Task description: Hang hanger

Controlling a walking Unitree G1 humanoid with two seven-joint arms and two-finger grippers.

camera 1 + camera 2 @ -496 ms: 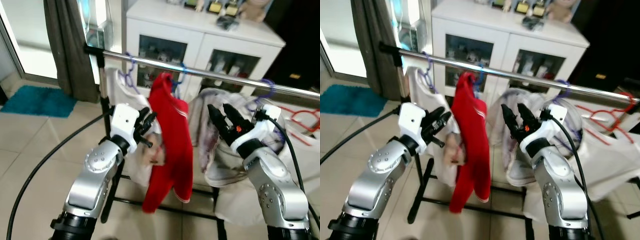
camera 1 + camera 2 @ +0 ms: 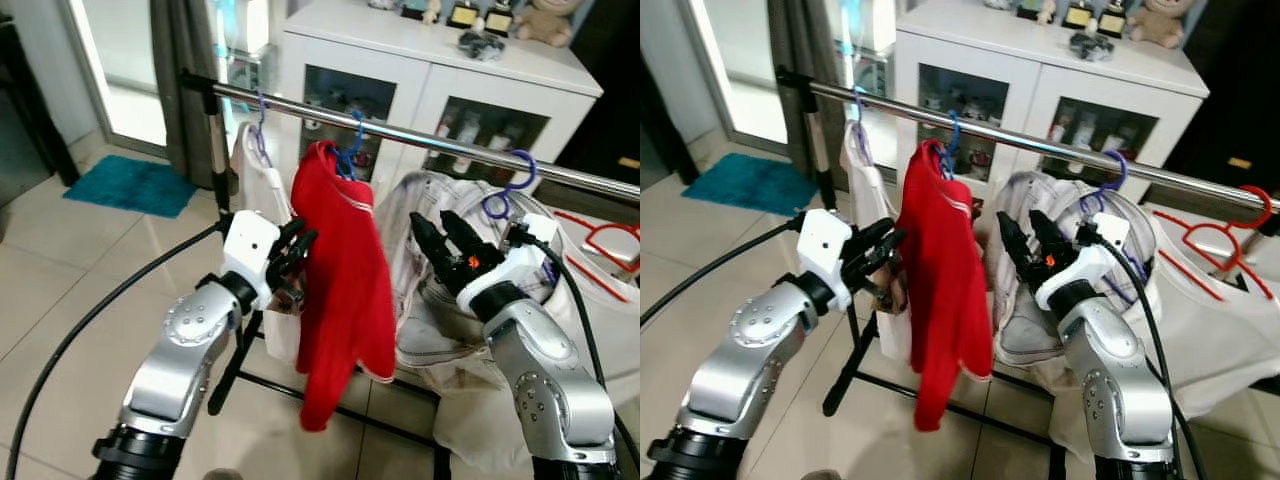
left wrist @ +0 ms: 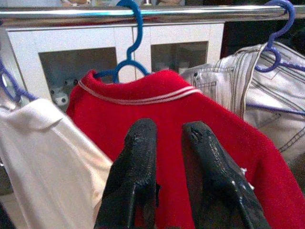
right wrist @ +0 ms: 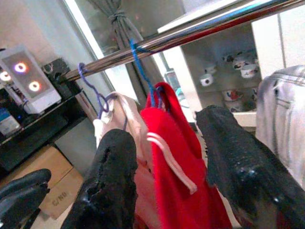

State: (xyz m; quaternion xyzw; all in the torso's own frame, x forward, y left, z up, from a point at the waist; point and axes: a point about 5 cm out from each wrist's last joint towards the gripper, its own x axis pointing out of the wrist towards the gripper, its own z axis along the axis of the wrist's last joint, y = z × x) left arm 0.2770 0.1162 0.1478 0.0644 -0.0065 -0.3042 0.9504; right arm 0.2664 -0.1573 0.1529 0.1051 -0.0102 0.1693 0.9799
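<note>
Blue plastic hanger [image 2: 350, 158] hooked over the steel rail [image 2: 420, 140] at upper centre, carrying a red top [image 2: 343, 290] with thin white collar stripes, draped long and lopsided. At centre left, left gripper [image 2: 296, 262] just beside the red cloth, fingers slightly parted, pinching nothing. At centre right, right gripper [image 2: 441, 240] spread wide, empty, before a pale denim garment [image 2: 430, 300] on a purple hanger [image 2: 510, 185].

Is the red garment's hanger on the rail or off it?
On: the blue hanger hook loops over the rail, the red garment hanging free.
</note>
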